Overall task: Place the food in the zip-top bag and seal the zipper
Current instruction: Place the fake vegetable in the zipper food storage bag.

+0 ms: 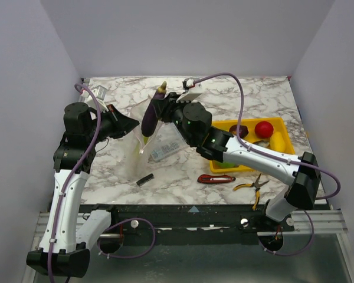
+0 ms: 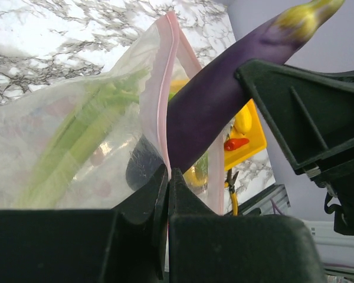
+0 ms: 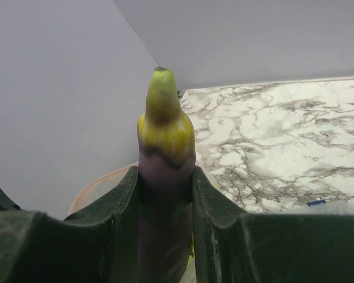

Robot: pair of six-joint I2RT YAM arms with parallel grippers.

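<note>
Marble worktop (image 1: 236, 97), pale walls (image 1: 194, 35); long purple toy eggplant (image 1: 148, 118) — gripped in right claw (image 1: 159, 109), lower end inside clear floppy zip-top bag (image 1: 138, 150); left claw (image 1: 128, 125) pinches bag's rim.

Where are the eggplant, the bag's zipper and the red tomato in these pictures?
eggplant (image 1: 148, 119): top external view, middle of its purple body.
zipper (image 2: 160, 118): left wrist view, midway along the pink strip.
red tomato (image 1: 264, 129): top external view, centre of the round red fruit.
</note>
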